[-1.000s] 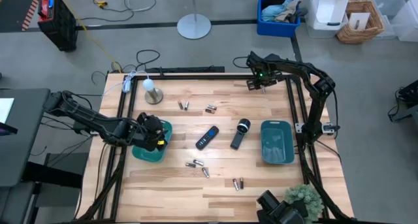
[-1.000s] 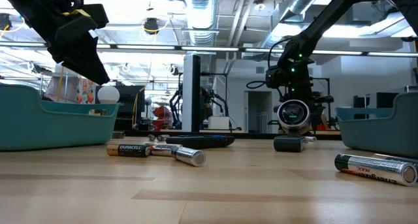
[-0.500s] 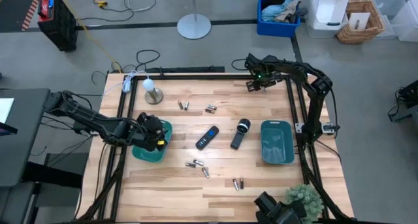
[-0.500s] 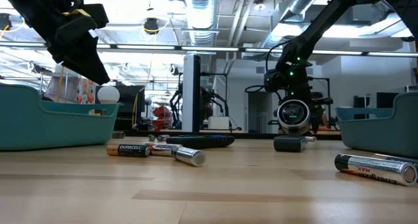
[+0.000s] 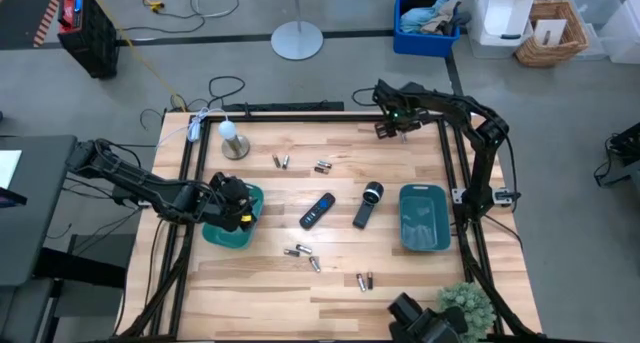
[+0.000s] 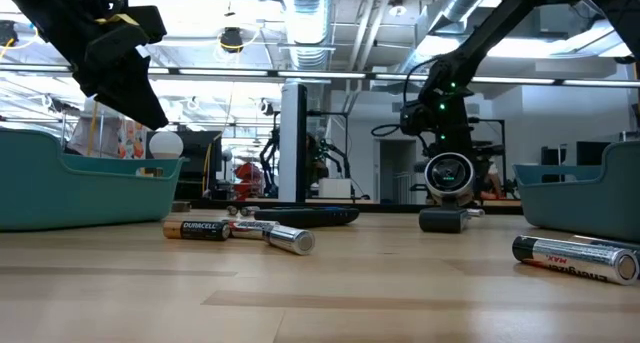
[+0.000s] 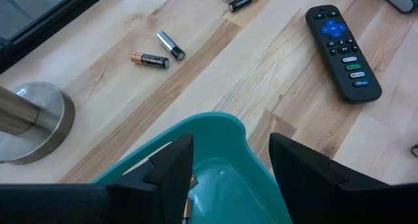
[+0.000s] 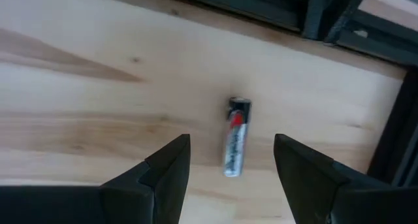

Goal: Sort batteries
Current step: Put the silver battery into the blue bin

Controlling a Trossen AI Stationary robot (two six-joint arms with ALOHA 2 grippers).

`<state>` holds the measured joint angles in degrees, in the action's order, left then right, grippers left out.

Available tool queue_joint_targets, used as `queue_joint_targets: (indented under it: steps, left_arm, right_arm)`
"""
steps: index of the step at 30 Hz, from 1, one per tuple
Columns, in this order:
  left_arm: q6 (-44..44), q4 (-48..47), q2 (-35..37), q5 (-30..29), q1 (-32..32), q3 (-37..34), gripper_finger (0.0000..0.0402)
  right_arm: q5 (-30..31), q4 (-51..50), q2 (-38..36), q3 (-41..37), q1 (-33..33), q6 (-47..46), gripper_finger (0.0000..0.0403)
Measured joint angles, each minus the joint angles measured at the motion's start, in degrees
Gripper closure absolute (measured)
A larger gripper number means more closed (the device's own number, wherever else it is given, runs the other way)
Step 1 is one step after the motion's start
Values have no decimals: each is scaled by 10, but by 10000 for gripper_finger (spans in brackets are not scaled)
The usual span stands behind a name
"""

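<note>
Small batteries lie in groups on the wooden table: a far pair (image 5: pixel 282 161), another far pair (image 5: pixel 322 166), a near group of three and a pair by the near edge (image 5: pixel 364 280). My left gripper (image 5: pixel 232 203) hangs open over the left teal tray (image 5: pixel 238 233); its wrist view shows the left gripper (image 7: pixel 230 142) above the tray's rim (image 7: pixel 215 123). My right gripper (image 5: pixel 392 123) is open at the table's far edge. In its wrist view the right gripper (image 8: pixel 230 142) stands over a single silver battery with a red band (image 8: pixel 235 145), its fingers to either side, not touching.
A black remote (image 5: pixel 317 210) and a black flashlight (image 5: pixel 368 204) lie mid-table. The right teal tray (image 5: pixel 424 217) sits near the right edge. A round metal stand with a white ball (image 5: pixel 234 141) is at the far left. A black frame rail (image 8: pixel 307 8) borders the far edge.
My right gripper has drifted a little toward the table's left along the far edge, staying open. The left gripper and the batteries have kept still.
</note>
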<state>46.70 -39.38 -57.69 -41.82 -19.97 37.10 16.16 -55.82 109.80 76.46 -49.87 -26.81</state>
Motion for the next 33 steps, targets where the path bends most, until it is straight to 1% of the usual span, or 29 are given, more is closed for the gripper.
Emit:
queue_joint_targets:
  steps: [6,11,13,16,19,33]
  left_arm:
    - [-4,0,0,0,0,0,207]
    - [-5,1,0,-1,0,0,207]
    - [-5,1,0,-2,0,0,207]
    - [-6,1,0,-2,0,0,207]
    - [-6,0,0,3,0,0,207]
    - [-6,1,0,4,0,0,207]
  right_arm:
    - [-11,-3,0,29,10,0,164]
    - [-14,32,0,35,24,10,164]
    - [-26,34,6,35,18,4,164]
    - [-49,23,21,24,-9,-23,164]
    - [-47,25,26,18,-24,-27,164]
    - [-43,20,30,10,-19,-30,164]
